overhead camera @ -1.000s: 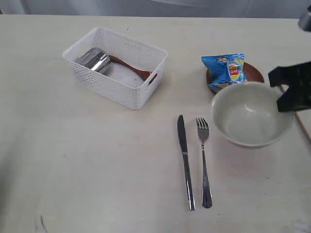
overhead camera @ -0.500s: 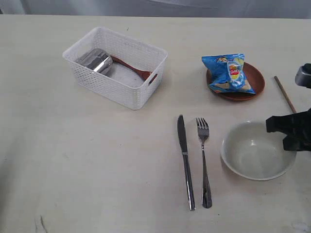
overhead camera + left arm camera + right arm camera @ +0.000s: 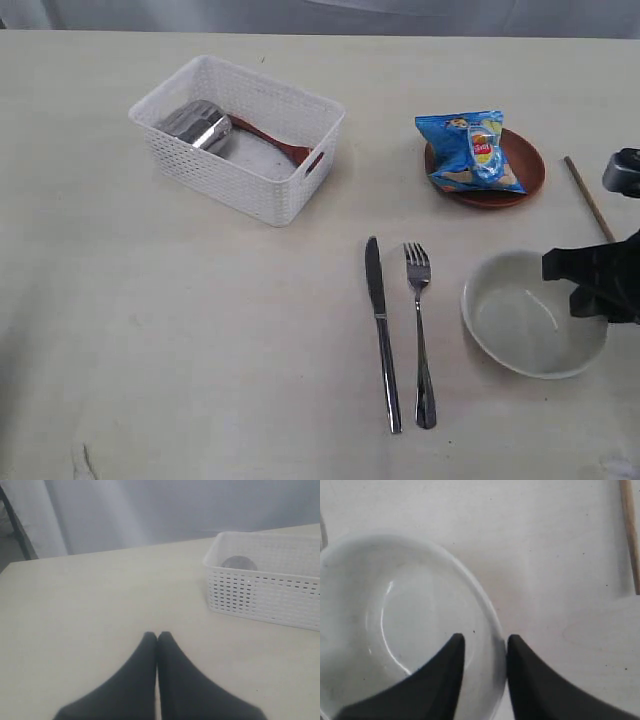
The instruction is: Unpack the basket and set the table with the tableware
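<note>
Right wrist view shows the right end effector (image 3: 485,639) straddling the rim of the pale bowl (image 3: 395,620), one finger inside and one outside. The fingers are spread with a visible gap, so nothing is pinched. Exterior view places the bowl on the counter (image 3: 200,350) at the lower right of the frame, just right of the fork (image 3: 420,330) and knife (image 3: 380,320). Above it is the brown plate (image 3: 525,170) carrying a blue snack bag (image 3: 468,150). The bowl looks rigid, glossy and probably breakable. A rim pinch is the likely hold, though it may slip under a light squeeze.

The basket (image 3: 240,175) at upper left holds the steel cup (image 3: 197,125), lying on its side, and the wooden spoon (image 3: 270,140). The cup is likely light, hard and slick, and apt to roll, so pinching its wall at the rim seems best. The spoon looks stiff and light and is best taken by the handle.

Left wrist view shows the left end effector (image 3: 157,636) pressed together above the counter, well away from the basket.
</note>
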{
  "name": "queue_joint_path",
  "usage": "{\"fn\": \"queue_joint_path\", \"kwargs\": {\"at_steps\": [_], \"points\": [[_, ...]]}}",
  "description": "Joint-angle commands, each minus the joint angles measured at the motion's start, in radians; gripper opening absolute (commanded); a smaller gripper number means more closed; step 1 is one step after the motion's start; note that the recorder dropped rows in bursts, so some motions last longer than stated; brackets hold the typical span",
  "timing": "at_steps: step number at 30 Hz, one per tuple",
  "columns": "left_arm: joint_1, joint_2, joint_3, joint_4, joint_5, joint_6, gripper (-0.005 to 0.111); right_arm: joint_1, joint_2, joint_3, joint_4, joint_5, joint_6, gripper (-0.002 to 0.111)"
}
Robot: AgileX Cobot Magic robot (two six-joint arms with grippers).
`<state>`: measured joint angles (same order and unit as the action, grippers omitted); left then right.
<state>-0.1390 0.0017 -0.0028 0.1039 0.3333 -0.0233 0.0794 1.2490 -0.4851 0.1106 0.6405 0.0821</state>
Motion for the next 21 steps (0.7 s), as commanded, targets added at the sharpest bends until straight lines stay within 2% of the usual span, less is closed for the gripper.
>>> {"fn": "queue_joint_path", "kwargs": {"at_steps": [1,13,21], "points": [[-0.007,-0.002,0.003,-0.003,-0.003,-0.004,0.0,-0.007,0.0,-0.031,-0.008,0.029,-0.006,0.053],[-0.007,-0.002,0.003,-0.003,-0.003,-0.004,0.0,-0.007,-0.012,-0.26,0.008,0.256,-0.109,0.054],[-0.007,-0.002,0.003,-0.003,-0.003,-0.004,0.0,-0.007,-0.213,-0.304,0.157,0.154,-0.176,0.054]]}}
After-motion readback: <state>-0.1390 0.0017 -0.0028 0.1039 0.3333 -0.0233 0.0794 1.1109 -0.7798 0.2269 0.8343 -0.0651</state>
